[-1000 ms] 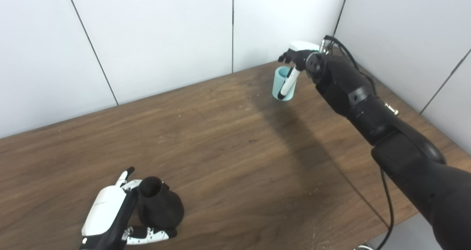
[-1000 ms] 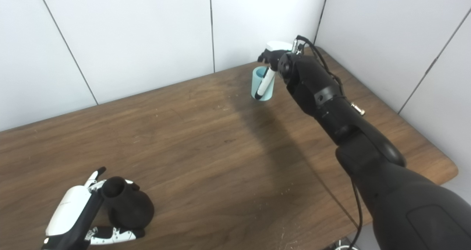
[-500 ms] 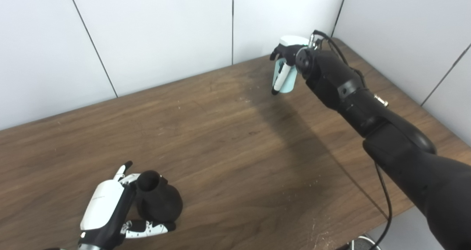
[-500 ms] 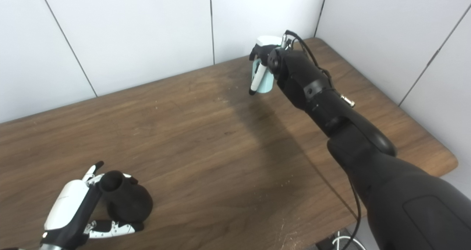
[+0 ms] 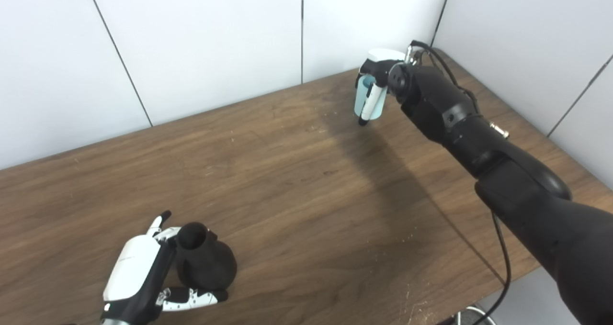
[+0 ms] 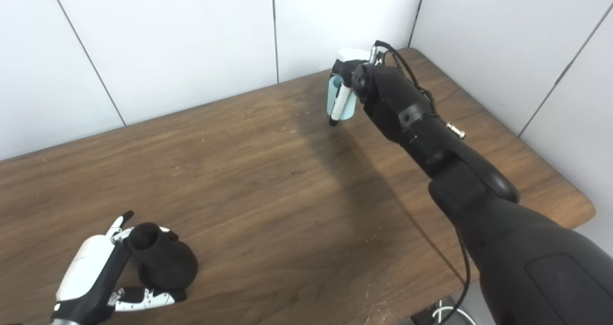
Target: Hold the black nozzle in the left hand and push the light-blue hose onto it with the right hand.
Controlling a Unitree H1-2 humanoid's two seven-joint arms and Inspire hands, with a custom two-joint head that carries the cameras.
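Black nozzle [image 5: 206, 265] sits near-left on the wooden surface [image 5: 297, 191], wide bulb base down, open neck up and tilted slightly left. Left robot hand [image 5: 143, 277] is wrapped around it: white back of the hand against the nozzle's left side, thumb [image 5: 194, 298] curled under the near side of the base, one fingertip [image 5: 163, 217] poking out past the neck on the far side. Grasping the nozzle, which looks to be resting on the surface or just at it; can't tell if lifted.

Light-blue hose [image 5: 368, 102], a short tube section, is at the far-right of the surface, well apart from the nozzle. Right robot hand [image 5: 380, 73] is closing around it from above and right; a white finger with black tip [image 5: 368, 107] runs down across the hose's front, tip reaching past the lower rim. Open top end of the hose visible on the left side under the hand. Can't tell whether the hose bottom touches the surface.

Right arm [image 5: 479, 143], black, stretches diagonally from the near-right edge to the far corner, cable [image 5: 503, 263] hanging off it near the surface edge. White panel walls [image 5: 215, 42] behind and to the right.
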